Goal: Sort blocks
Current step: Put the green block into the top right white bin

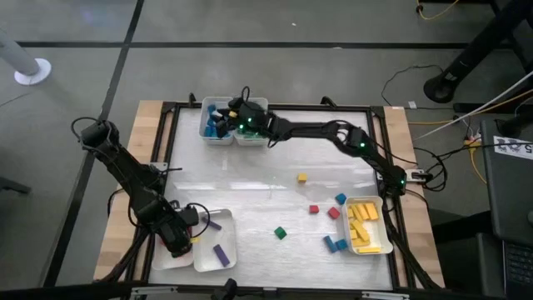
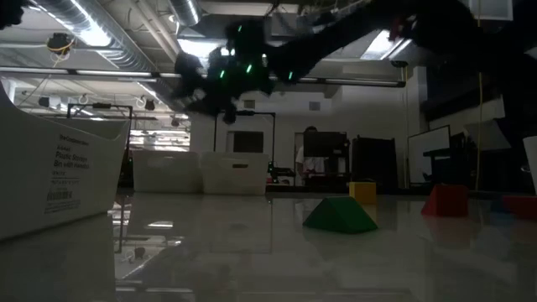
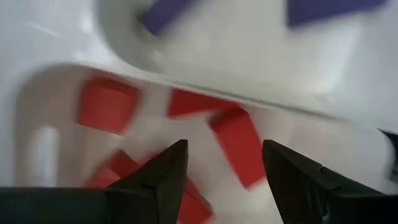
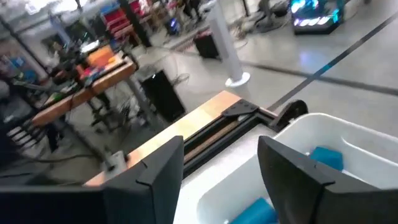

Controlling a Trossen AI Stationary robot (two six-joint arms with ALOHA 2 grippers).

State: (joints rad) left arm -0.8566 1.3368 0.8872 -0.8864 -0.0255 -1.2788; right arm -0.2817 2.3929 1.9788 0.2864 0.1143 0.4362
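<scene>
Down at the near left corner of the table, the left gripper [image 1: 185, 240] hangs over the white rectangular tray of red blocks [image 1: 166, 254], fingers spread with nothing between them; its wrist view looks straight down on red blocks [image 3: 235, 142] lying on the tray floor. Right beside it, touching, sits a second white tray [image 1: 218, 244] with purple bars [image 1: 221, 254] in it.

Moving across to the far edge, the right gripper [image 1: 236, 112] reaches over the white tray of blue blocks [image 1: 216, 123], which sits against another white tray [image 1: 252, 135] under the arm. Its fingers are parted and empty, and blue blocks [image 4: 325, 157] lie in the tray past them.

Out on the open white table surface [image 1: 250, 183], loose pieces are scattered: a small green block [image 1: 281, 233], a yellow cube [image 1: 301, 177], two red blocks [image 1: 314, 208] close together, and blue blocks [image 1: 336, 244] next to the last tray. That white tray at the near right [image 1: 367, 225] is packed with yellow blocks [image 1: 361, 218].
</scene>
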